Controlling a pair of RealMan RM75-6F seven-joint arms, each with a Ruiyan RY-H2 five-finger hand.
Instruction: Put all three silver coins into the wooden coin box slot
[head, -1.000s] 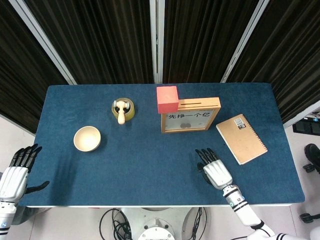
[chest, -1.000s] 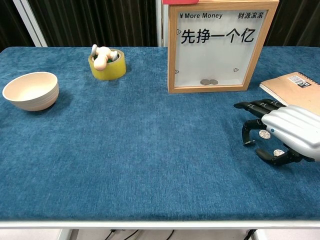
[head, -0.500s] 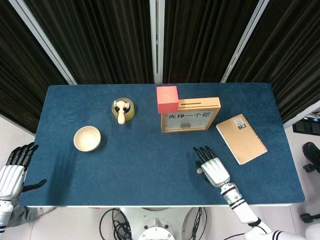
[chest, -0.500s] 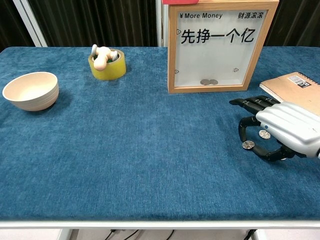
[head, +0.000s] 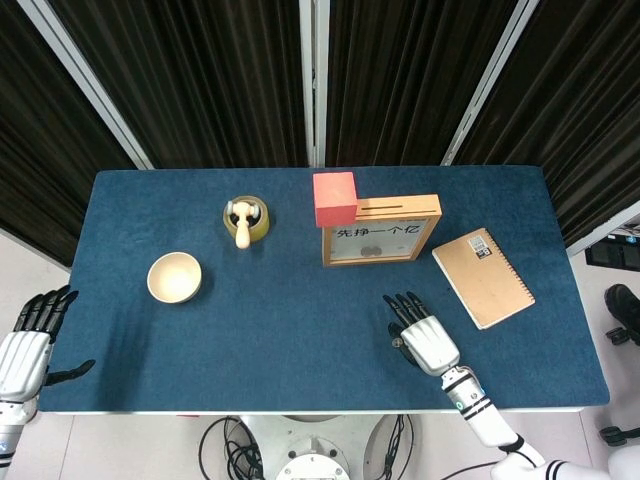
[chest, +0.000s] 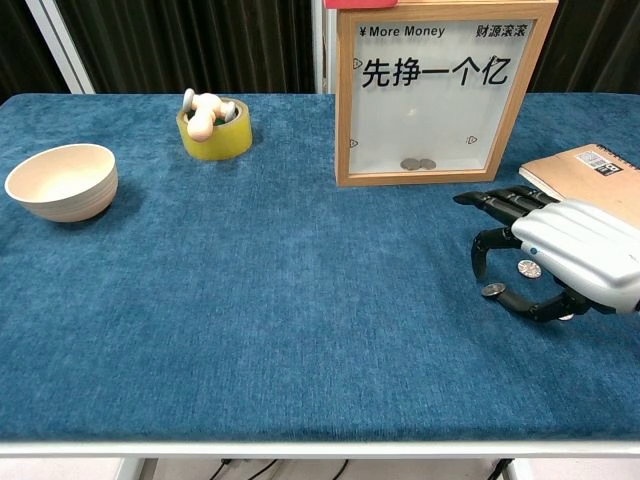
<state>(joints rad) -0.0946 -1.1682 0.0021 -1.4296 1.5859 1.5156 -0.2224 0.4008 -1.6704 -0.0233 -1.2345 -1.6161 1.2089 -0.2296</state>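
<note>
Two coins (chest: 493, 290) lie on the surface directly beneath the right hand (chest: 560, 255), fingers spread above them, gripping a third. Coin box (chest: 432, 90) stands just beyond; left hand (head: 25, 345) is far off, open.

Blue tablecloth (head: 280, 330); red block (head: 335, 198); cream bowl (head: 174, 277); tan notebook (head: 482, 276); yellow tape roll (chest: 214, 131); silver coin (chest: 492, 290)

Coin box (chest: 432, 92) top cut off in chest view, right hand (chest: 570, 262) partly covering coins (chest: 528, 268)
</note>
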